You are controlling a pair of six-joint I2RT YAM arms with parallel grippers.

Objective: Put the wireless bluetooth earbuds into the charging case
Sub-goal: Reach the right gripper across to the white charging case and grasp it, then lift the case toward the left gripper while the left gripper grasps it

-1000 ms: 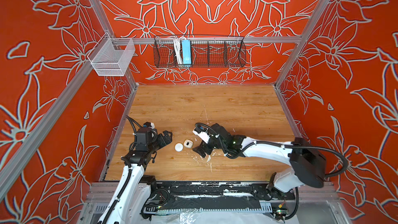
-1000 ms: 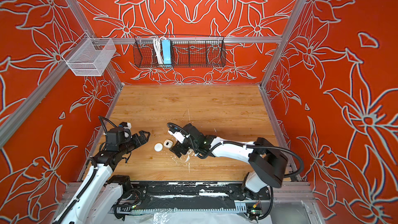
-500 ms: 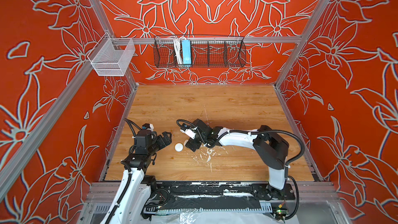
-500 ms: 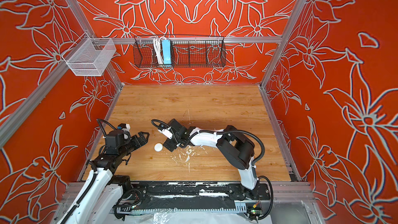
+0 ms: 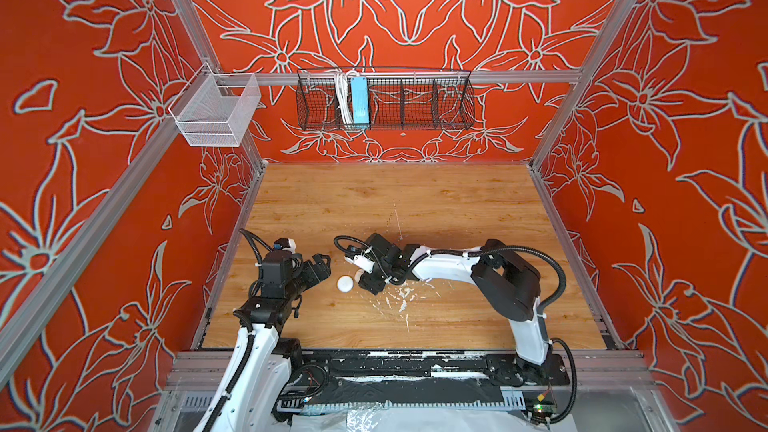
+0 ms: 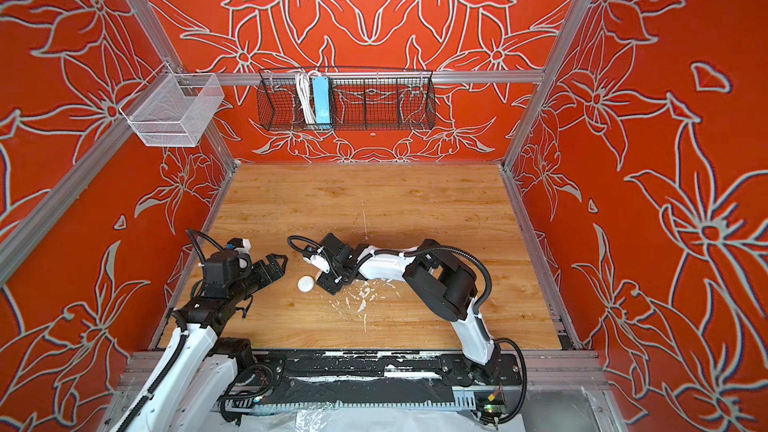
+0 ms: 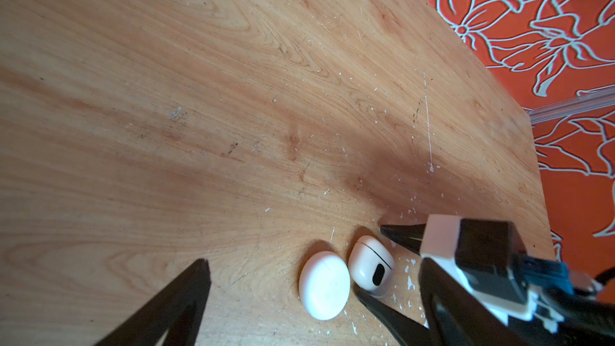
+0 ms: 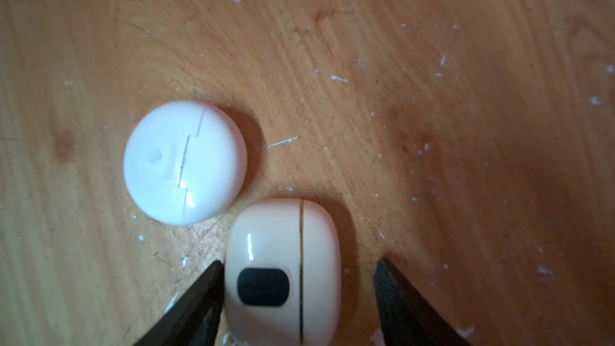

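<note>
right gripper [image 8: 298, 261]: open, straddling the cream pod [image 8: 266, 237]; one jaw is at the pod's side, the other stands off with a gap; nothing clamped yet
left gripper [image 5: 326, 268]: wide open, empty; near the white disc [image 5: 345, 284], not touching
cream pod: shut, with a lid seam and a dark oval; probably the charging case, though the disc has a seam too, so not certain; lies on the table [image 5: 415, 201] just beside the disc
earbuds: none seen in any view; maybe shut inside
step: clamp the pod
do it well: centre the jaws first so both land together, else the near jaw shoves the pod into the disc; close low and gently, the glossy shell could squirt out; stay off the lid seam
vs a second ago: right gripper was off to one side and the pod was plain in both top views; now it is over the pod and hides most of it; right elbow swung inward; left arm and disc about the same
</note>
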